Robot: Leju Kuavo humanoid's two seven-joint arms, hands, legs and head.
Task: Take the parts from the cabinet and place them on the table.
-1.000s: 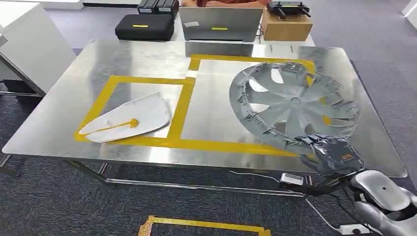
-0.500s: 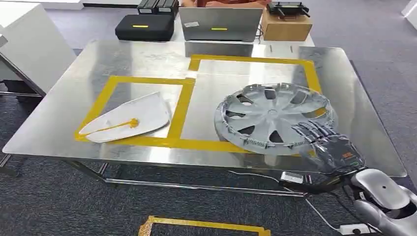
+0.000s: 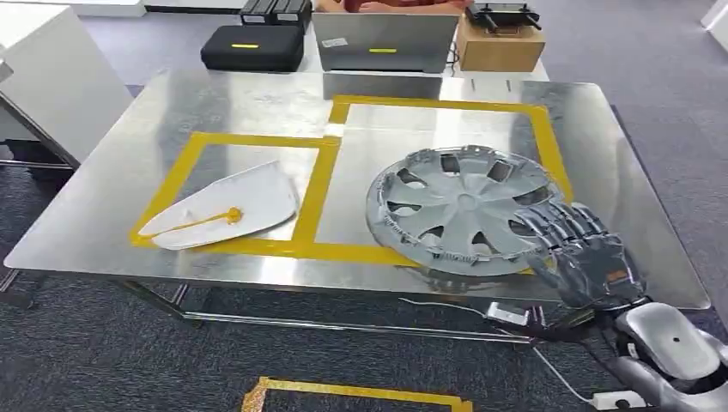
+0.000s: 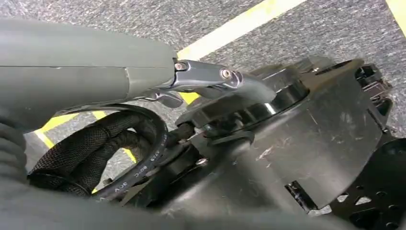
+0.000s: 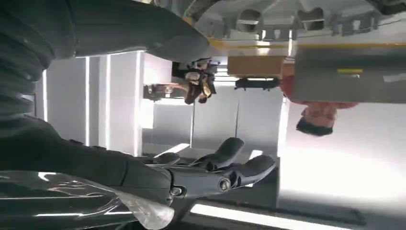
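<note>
Lying inside the larger yellow-taped square on the shiny steel table (image 3: 112,215), the silver spoked plastic hubcap (image 3: 459,213) is looking delivered; the right hand (image 3: 579,249) is touching its rim (grip unclear), beside the white curved panel (image 3: 225,206).

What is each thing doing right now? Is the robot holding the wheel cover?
Hubcap: lying nearly flat on the table, in the right yellow box.
Right hand: at the hubcap's near edge, fingers spread; grip unclear.
White panel: flat in the left box.
Table: steel, yellow tape boxes.
</note>
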